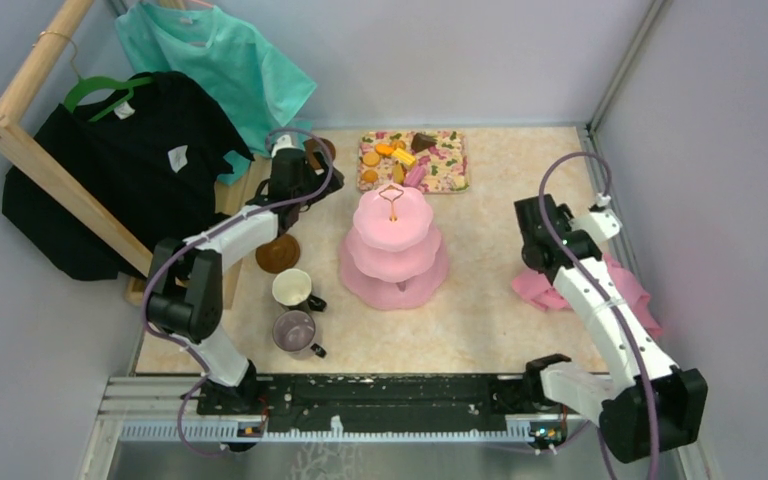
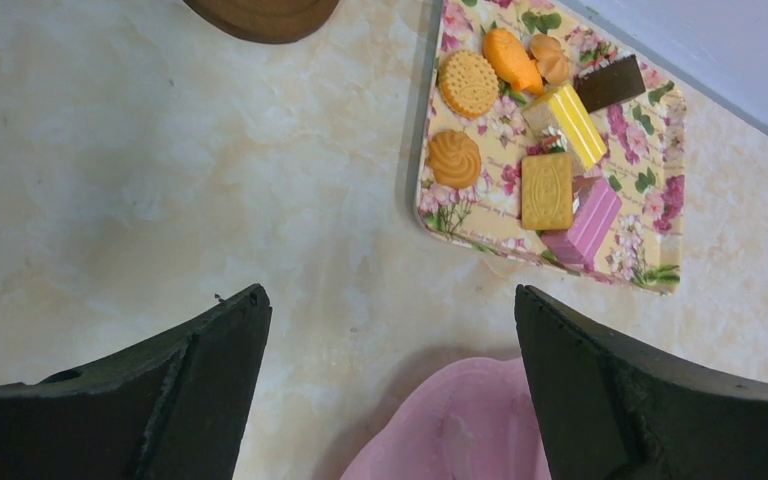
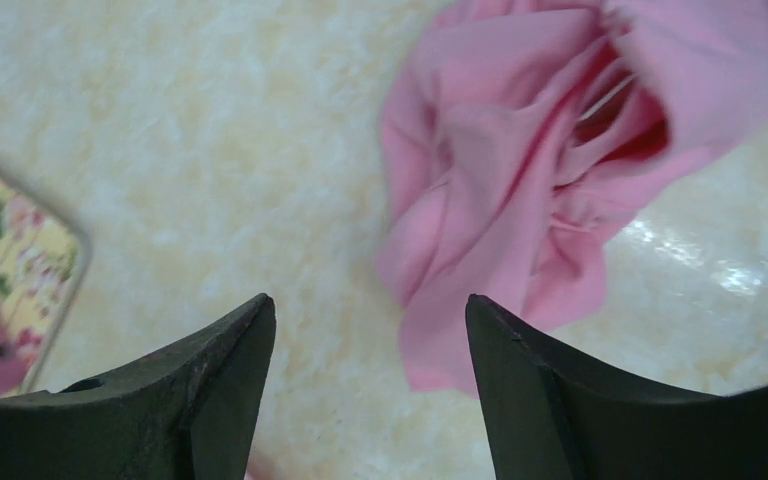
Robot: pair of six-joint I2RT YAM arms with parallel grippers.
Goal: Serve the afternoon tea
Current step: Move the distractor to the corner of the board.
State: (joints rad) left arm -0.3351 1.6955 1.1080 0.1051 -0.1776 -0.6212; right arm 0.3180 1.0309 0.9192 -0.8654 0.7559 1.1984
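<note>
The pink three-tier cake stand (image 1: 393, 250) with a gold loop stands mid-table, its tiers bare. Orange, yellow and brown snacks (image 1: 397, 157) lie on the floral mat (image 1: 448, 172) behind it. A white mug (image 1: 291, 287) and a grey-purple mug (image 1: 294, 330) stand left of the stand, with a brown saucer (image 1: 277, 254) beyond them and another (image 1: 320, 148) at the back. My left gripper (image 1: 312, 178) hangs open between the back saucer and the stand. In the left wrist view the left gripper (image 2: 390, 300) holds nothing; snacks (image 2: 545, 190) lie ahead and the stand's rim (image 2: 460, 425) shows below. My right gripper (image 3: 370, 305) is open and holds nothing.
A crumpled pink cloth (image 3: 530, 150) lies just ahead of the right gripper (image 1: 532, 245), at the table's right side (image 1: 580, 290). A wooden rack with a black shirt (image 1: 120, 170) and a teal shirt (image 1: 220, 60) stands along the left. Grey walls close off the back and right.
</note>
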